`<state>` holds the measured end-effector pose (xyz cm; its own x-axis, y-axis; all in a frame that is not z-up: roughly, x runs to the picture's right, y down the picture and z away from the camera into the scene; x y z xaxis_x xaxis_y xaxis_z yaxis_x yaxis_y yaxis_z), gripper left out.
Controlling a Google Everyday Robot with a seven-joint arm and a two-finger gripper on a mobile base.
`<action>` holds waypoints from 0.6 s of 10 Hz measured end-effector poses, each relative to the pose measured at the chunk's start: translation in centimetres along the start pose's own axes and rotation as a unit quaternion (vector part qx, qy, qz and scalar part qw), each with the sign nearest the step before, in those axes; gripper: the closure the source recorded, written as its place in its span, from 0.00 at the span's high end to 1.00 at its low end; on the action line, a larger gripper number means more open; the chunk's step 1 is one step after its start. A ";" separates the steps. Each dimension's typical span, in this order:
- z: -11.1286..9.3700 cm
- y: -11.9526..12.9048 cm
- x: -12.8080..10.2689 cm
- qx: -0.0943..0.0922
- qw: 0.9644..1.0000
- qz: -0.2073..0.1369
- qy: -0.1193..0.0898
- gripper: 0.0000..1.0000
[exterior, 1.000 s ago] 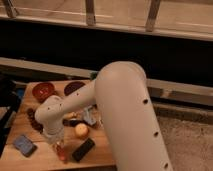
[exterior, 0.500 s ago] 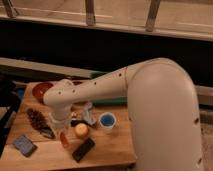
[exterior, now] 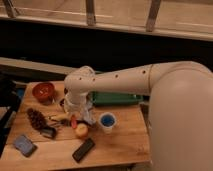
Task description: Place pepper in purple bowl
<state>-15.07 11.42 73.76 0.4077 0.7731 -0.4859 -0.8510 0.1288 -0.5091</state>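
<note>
My gripper (exterior: pixel 76 118) hangs below the white wrist over the middle of the wooden table (exterior: pixel 125 140). It is shut on the pepper (exterior: pixel 73 122), a slim red-orange piece held well above the table beside the yellow-orange ball (exterior: pixel 81 131). The purple bowl is almost wholly hidden behind my wrist; only a dark edge (exterior: pixel 62 103) shows left of it, right of the orange-red bowl (exterior: pixel 44 91).
A blue cup (exterior: pixel 107 120) stands right of the gripper. A black block (exterior: pixel 83 149) lies near the front edge. A pine cone (exterior: pixel 36 119), a small dark object (exterior: pixel 48 132) and a grey-blue pad (exterior: pixel 24 145) lie left. A green tray (exterior: pixel 116 98) sits behind.
The pepper has risen from the table's front, up and to the right with my gripper, towards the bowls. The ball and the black block have stayed put.
</note>
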 end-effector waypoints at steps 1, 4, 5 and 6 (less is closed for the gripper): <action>-1.4 -2.0 -1.4 -0.004 1.000 0.015 -0.024 0.00; -1.8 -2.4 -1.9 -0.007 0.999 0.018 -0.030 0.00; -1.8 -2.4 -1.9 -0.006 0.999 0.019 -0.030 0.00; -1.9 -2.6 -1.8 -0.006 0.999 0.020 -0.031 0.00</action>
<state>-13.01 8.52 74.63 0.3525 0.8139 -0.4619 -0.8617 0.0898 -0.4994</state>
